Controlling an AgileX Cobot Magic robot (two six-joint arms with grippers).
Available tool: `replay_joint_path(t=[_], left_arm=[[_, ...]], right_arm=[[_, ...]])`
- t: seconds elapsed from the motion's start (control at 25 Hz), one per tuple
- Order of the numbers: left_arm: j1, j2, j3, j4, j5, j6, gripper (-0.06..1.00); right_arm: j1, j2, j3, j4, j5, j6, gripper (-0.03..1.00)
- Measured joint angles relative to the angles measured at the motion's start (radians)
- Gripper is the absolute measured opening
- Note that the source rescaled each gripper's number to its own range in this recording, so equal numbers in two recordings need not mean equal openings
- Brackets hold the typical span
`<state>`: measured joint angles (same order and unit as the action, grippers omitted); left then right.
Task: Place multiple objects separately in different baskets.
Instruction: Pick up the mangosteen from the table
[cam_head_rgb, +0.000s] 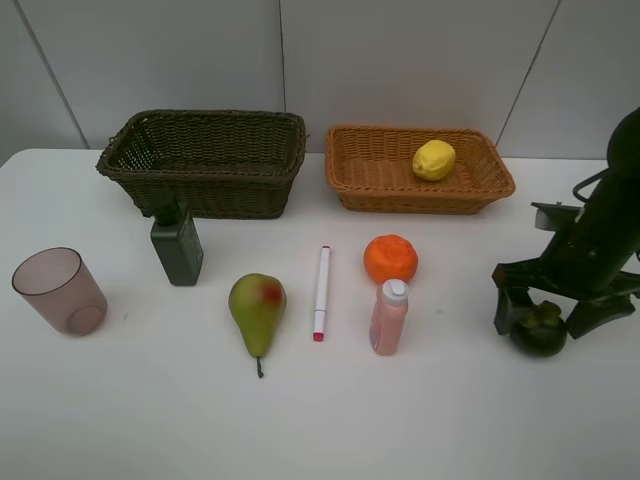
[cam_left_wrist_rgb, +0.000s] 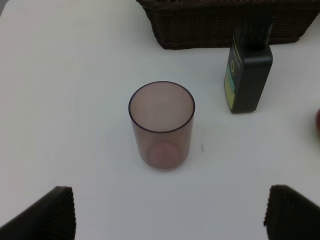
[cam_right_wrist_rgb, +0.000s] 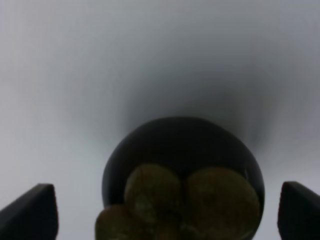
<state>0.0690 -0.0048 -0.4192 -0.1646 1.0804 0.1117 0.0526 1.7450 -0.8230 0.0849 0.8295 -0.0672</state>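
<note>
A white table (cam_head_rgb: 120, 420) meets a pale panelled wall (cam_head_rgb: 400, 50)

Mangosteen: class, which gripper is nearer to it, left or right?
Right. The right gripper straddles the mangosteen, a finger on either side. The left gripper faces the mauve cup at the opposite end of the table.

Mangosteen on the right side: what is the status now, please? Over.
Right gripper open, jaws either side of mangosteen, not touching yet. Left gripper open, facing mauve cup. Lemon in orange-tan basket. Nothing in the way.
</note>
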Motion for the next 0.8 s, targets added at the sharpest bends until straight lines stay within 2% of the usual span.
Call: replay_joint_path(t=[0.12,0.8], left_arm=[[0.000,0.000,0.000,0.000,0.000,0.000,1.00],[0.000,0.000,0.000,0.000,0.000,0.000,1.00]], right_arm=[[0.000,0.000,0.000,0.000,0.000,0.000,0.58],[0.000,-0.001,0.000,0.000,0.002,0.000,0.58]])
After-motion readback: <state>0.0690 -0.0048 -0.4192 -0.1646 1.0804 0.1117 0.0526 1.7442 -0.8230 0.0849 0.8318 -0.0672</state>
